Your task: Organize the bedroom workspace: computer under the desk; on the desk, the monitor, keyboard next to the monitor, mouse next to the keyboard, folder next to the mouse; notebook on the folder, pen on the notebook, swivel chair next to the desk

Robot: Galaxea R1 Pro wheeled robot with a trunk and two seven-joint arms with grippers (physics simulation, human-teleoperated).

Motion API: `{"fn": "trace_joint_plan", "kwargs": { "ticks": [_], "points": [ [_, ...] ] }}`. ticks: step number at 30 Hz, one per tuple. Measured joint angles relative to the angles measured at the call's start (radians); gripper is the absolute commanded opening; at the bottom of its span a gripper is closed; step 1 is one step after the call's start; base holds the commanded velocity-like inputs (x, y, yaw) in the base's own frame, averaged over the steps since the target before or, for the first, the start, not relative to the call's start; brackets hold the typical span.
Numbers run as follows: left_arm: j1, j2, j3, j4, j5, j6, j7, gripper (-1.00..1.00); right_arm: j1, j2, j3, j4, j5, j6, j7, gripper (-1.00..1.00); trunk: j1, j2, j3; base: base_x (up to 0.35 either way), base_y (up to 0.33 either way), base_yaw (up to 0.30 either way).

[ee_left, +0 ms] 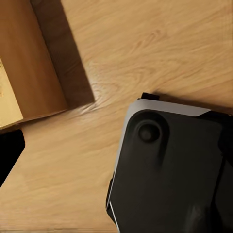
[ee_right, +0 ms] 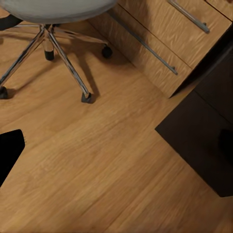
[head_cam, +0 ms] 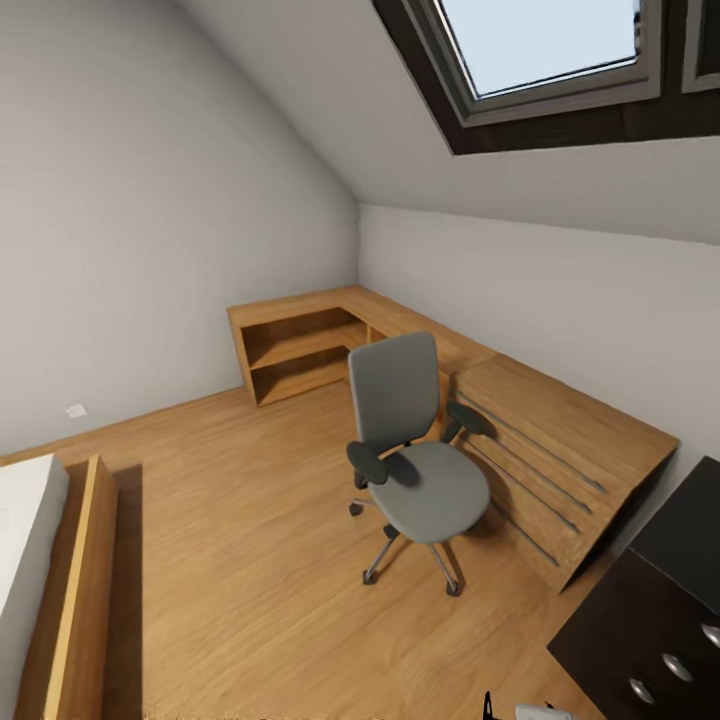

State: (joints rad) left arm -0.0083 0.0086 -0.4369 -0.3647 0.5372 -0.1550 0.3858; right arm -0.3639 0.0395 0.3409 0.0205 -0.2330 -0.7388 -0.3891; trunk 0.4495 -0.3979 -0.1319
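Note:
The swivel chair point(head_cam: 410, 450) stands on the wood floor in the middle of the bedroom, its back toward the far corner, and its grey seat is bare fabric. In the right wrist view its chrome star base point(ee_right: 48, 43) and castors are ahead of the gripper. A corner of the black chest of drawers point(head_cam: 650, 620), with round silver knobs, sits at the lower right, and its dark side point(ee_right: 204, 141) is close to my right hand. A black fingertip point(ee_right: 9, 150) edges into the right wrist view, and another fingertip point(ee_left: 7, 155) into the left wrist view. Neither view shows how the jaws stand.
A light wooden desk point(head_cam: 560, 470) with bar handles stands between the chair and the black chest of drawers. A wooden shelf unit point(head_cam: 300, 350) fills the far corner. The bed frame point(head_cam: 80, 590) lies at the left, close to my left hand. The robot's dark base point(ee_left: 170, 170) is below that hand.

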Motion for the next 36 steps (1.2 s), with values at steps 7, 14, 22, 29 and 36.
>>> {"fn": "trace_joint_plan", "kwargs": {
  "ticks": [7,14,22,29,36],
  "points": [
    [0.0,0.001,0.0,0.048,0.002,0.001,0.0,1.0,0.0,0.0,0.0,0.0,0.0,0.0,0.0,1.0,0.0,0.0,-0.009,0.0,0.0,0.164],
    [0.0,0.001,0.002,0.123,0.004,0.0,-0.002,1.0,0.0,0.0,0.0,0.0,0.0,0.0,0.001,1.0,0.0,0.0,-0.018,0.0,0.0,0.172],
    [0.0,-0.001,0.003,0.195,0.006,-0.002,-0.002,1.0,0.0,-0.001,0.0,0.0,0.0,-0.003,0.033,1.0,0.0,0.0,-0.023,0.0,0.0,0.076],
    [0.0,-0.008,-0.003,0.216,0.004,0.005,-0.003,1.0,0.0,-0.013,-0.006,0.002,-0.006,0.002,0.093,1.0,0.0,0.0,-0.024,0.0,0.0,0.011],
    [0.0,-0.045,-0.011,0.256,0.002,0.039,-0.003,1.0,0.0,-0.008,-0.006,0.002,-0.007,0.006,0.093,1.0,0.0,0.0,-0.024,0.0,0.0,0.0]
  ]
}}
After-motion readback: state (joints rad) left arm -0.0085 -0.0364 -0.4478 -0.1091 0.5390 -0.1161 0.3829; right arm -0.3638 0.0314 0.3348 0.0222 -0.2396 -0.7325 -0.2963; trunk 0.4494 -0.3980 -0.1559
